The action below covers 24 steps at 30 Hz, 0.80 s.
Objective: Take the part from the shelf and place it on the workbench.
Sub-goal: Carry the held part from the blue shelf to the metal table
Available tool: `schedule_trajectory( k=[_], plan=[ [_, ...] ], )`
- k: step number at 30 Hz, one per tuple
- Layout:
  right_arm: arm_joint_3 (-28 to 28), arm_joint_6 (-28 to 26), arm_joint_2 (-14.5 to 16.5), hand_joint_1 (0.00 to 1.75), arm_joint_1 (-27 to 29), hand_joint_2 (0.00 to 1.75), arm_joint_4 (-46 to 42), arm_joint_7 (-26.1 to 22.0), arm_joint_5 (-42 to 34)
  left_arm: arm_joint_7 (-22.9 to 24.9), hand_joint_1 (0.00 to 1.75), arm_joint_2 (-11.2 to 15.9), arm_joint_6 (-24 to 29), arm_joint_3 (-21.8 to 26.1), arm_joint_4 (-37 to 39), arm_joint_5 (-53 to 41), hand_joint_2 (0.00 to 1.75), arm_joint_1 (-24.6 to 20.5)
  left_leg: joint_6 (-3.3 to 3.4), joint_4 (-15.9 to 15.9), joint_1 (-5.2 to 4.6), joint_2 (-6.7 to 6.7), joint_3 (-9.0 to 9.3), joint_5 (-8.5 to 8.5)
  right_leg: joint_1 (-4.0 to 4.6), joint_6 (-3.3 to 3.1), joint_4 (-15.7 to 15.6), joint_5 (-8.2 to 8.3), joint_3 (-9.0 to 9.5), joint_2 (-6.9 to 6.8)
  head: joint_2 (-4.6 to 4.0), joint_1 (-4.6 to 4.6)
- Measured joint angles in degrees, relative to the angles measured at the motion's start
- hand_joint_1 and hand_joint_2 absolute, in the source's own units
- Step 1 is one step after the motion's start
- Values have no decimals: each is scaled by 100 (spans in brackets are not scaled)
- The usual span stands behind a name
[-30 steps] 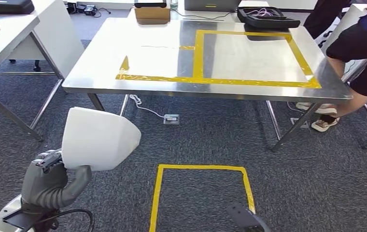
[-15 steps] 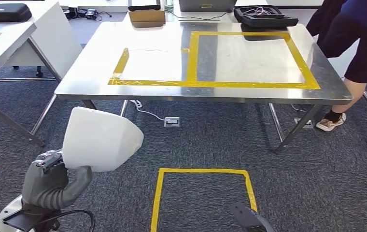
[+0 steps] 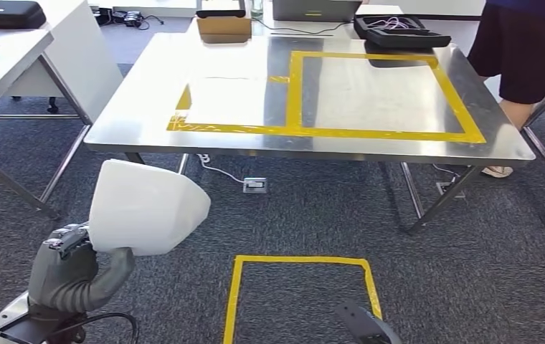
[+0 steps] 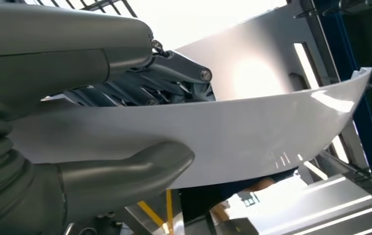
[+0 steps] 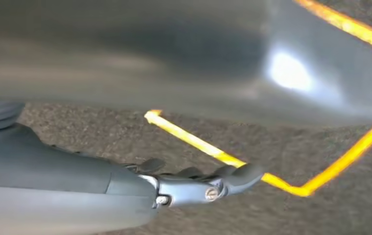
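Note:
A white curved shell part (image 3: pixel 148 208) is held low at the left by my left hand (image 3: pixel 69 269), over the carpet in front of the workbench. Close up, the thumb (image 4: pixel 125 171) presses under the part (image 4: pixel 252 127) and the darker fingers lie over its other side. The steel workbench (image 3: pixel 140 122) stands ahead and carries a yellow tape rectangle (image 3: pixel 384 86). My right hand (image 3: pixel 366 326) hangs low at the bottom edge. In the right wrist view this hand (image 5: pixel 194 186) holds nothing, its fingers stretched out above the carpet.
A person (image 3: pixel 528 50) stands at the bench's far right corner. A black case (image 3: pixel 399 30), a cardboard box (image 3: pixel 223 25) and a laptop (image 3: pixel 313 8) sit along the far edge. Another table (image 3: pixel 4 57) stands left. A yellow tape square (image 3: pixel 298 287) marks the carpet.
The whole view has shifted a little, and the bench now lies slightly lower and nearer. The person has stepped from the bench's right side toward its far corner. My hold on the part is unchanged.

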Motion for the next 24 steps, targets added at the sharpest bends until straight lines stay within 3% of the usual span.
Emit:
schedule_trajectory(
  k=[3,4,5,7,9,14,15,17,19,20,21,23,24],
  plan=[
    [1,-1,-7,0,21,0,1,4,-5,0,175,-1,2,1,6,-1,175,19,46,-6,1,11,38,-48,-16,65,1090,-376,-648,-5,0,1],
    [1,-1,-8,0,31,0,1,5,-13,-1,175,-1,2,1,17,-1,175,23,45,-5,2,9,59,-68,-22,75,1239,-340,-781,-5,0,1],
    [1,-1,-8,0,37,0,2,5,-24,-2,175,-2,2,1,31,-2,175,24,38,-4,4,6,89,-92,-30,79,1162,-187,-801,-6,1,1],
    [1,-7,-11,0,41,0,2,2,-44,-7,175,-2,2,1,55,-1,175,22,5,1,9,3,173,-153,-47,73,445,310,-540,-12,1,1],
    [1,-15,-15,0,40,0,2,-1,-52,-9,175,-2,2,1,69,-1,175,17,-58,16,-8,-3,215,-216,-35,27,-203,558,-266,-17,0,-2],
    [0,-24,-15,0,67,0,2,-3,-58,-12,175,-2,2,1,74,-1,175,9,-220,109,-7,4,215,-340,-25,-174,-391,512,-147,-9,0,-12],
    [-1,-27,-16,0,69,0,2,-4,-57,-13,175,-2,2,1,75,-1,175,8,-245,323,-2,7,130,-455,-34,-212,-409,506,-114,-13,0,-15],
    [-2,-31,-16,0,74,0,2,-4,-56,-15,175,-1,3,1,91,-1,175,10,-276,1044,6,9,-237,-778,-32,-259,-418,472,-65,-19,0,-22],
    [-1,-31,-16,0,80,0,2,-3,-56,-15,175,1,3,1,117,-1,175,15,-286,1593,9,9,-589,-900,-24,-272,-418,431,-23,-18,-1,-22],
    [-1,-31,-16,0,83,0,2,-3,-59,-15,175,1,2,1,127,-1,175,16,-280,1578,9,9,-631,-786,-21,-269,-417,407,7,-13,-1,-22],
    [-1,-31,-16,0,84,0,2,-3,-63,-15,175,2,2,1,132,-1,175,16,-266,1340,8,9,-561,-568,-20,-260,-417,380,48,-5,0,-22],
    [-2,-26,-15,0,83,0,2,-3,-70,-16,175,2,2,1,137,-1,175,15,-220,567,2,0,-250,-109,-12,-223,-412,315,130,12,0,-22],
    [-2,-16,-15,0,80,0,2,-2,-76,-16,175,2,2,1,141,-1,175,15,-194,274,-4,-6,-127,9,-6,-196,-407,287,151,20,0,-22]
  ],
)
